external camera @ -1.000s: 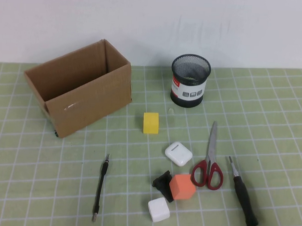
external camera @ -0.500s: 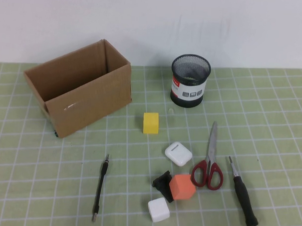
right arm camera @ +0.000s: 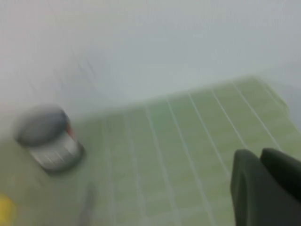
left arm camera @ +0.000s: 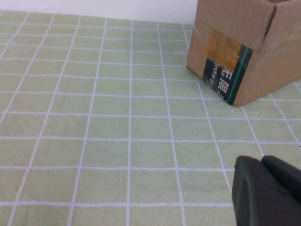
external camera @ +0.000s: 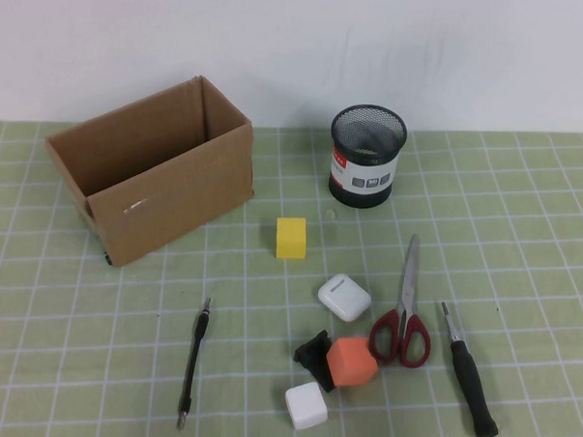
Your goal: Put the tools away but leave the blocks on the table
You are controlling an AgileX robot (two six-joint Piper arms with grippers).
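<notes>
The red-handled scissors (external camera: pixel 403 315), the black-handled screwdriver (external camera: pixel 471 373) and the thin black pen-like tool (external camera: pixel 195 361) lie flat on the green grid mat (external camera: pixel 523 238). The yellow cube (external camera: pixel 291 237) stands mid-table. The orange cube (external camera: pixel 352 363), white cube (external camera: pixel 307 405) and small black piece (external camera: pixel 314 352) cluster just left of the scissors' handles. Neither arm shows in the high view. My left gripper (left arm camera: pixel 261 162) is shut and empty above bare mat near the cardboard box (left arm camera: pixel 244 47). My right gripper (right arm camera: pixel 260 155) is shut and empty above the mat, away from the mesh cup (right arm camera: pixel 47 139).
An open cardboard box (external camera: pixel 167 199) stands at the back left. A black mesh pen cup (external camera: pixel 368 156) stands at the back middle. A white rounded case (external camera: pixel 344 296) lies between the yellow cube and the scissors. A white wall runs behind the table.
</notes>
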